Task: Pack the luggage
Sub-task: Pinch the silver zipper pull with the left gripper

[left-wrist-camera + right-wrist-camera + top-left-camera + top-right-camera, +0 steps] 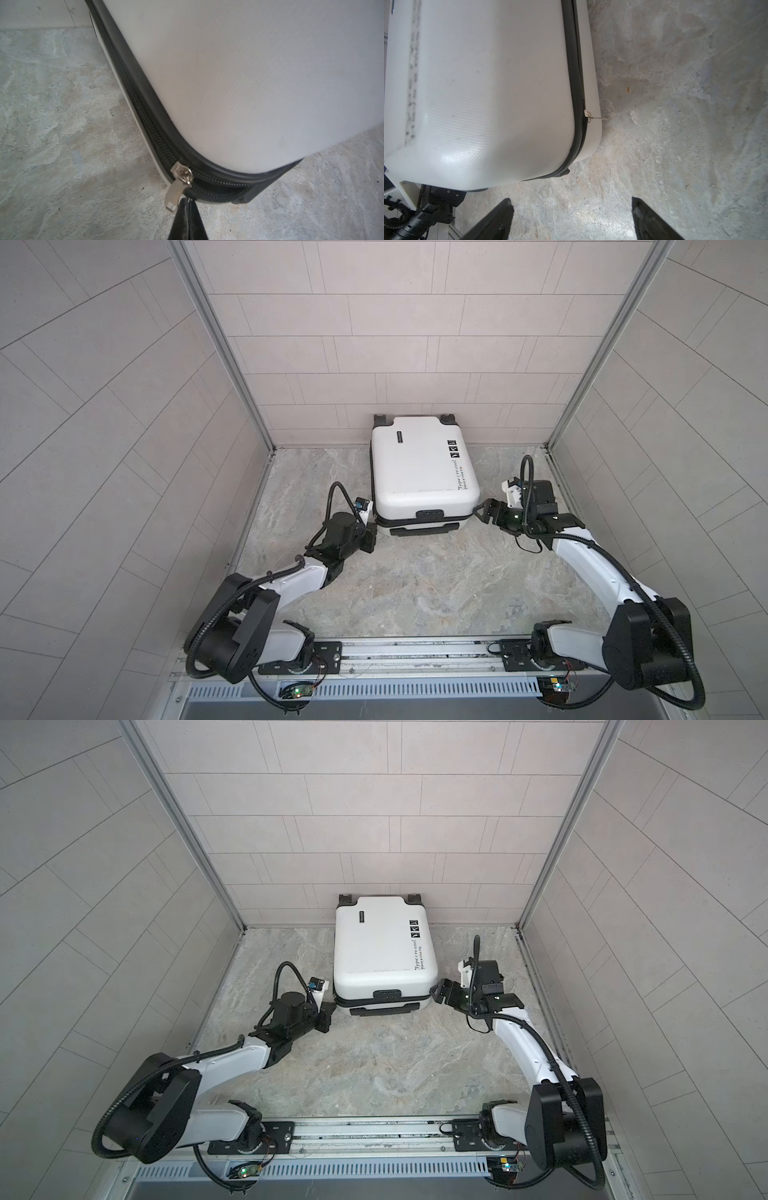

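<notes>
The luggage (419, 472) (384, 952) lies flat and closed, a white hard shell with black zipper trim, its wheels against the back wall. My left gripper (371, 531) (329, 1009) is at its front left corner, shut. In the left wrist view its closed tips (188, 200) touch the zipper band beside the silver zipper pull (174, 195); the pull hangs next to the tips, not between them. My right gripper (482, 510) (438, 990) stands open just off the front right corner, nothing between its fingers (571, 199). A second slider (588, 115) sits on that side's zipper.
Tiled walls close in the back and both sides; the suitcase's wheels (380, 420) touch the back wall. The grey stone tabletop (415, 585) stretches toward the arms' mounting rail (415, 651) at the front edge.
</notes>
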